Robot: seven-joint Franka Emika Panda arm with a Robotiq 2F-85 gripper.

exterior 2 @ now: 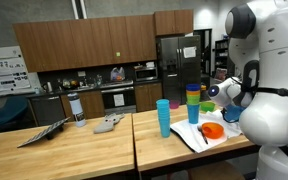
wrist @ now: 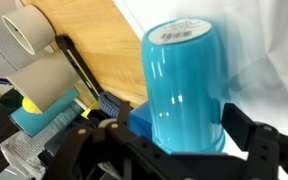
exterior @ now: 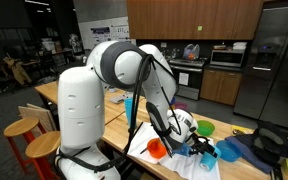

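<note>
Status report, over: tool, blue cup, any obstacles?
Tool open, jaws either side of blue cup. Cup at edge of white sheet. Dark stick beside, apart from cup.

dark wood cabinets (exterior 2: 84, 45) and a steel fridge (exterior 2: 179, 65) back the kitchen's pale wooden tables (exterior 2: 64, 150).

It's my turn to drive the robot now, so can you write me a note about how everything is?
The gripper is open, with its jaws wide on either side of the blue cup and not squeezing it.
The blue cup is on the white cloth on the wooden table; I can't tell whether it is upright or lying down.
Nearby are a stack of cups and an orange dish.
Done: the cup is down, free of the jaws.
Left: the gripper is not yet clear of it.
</note>
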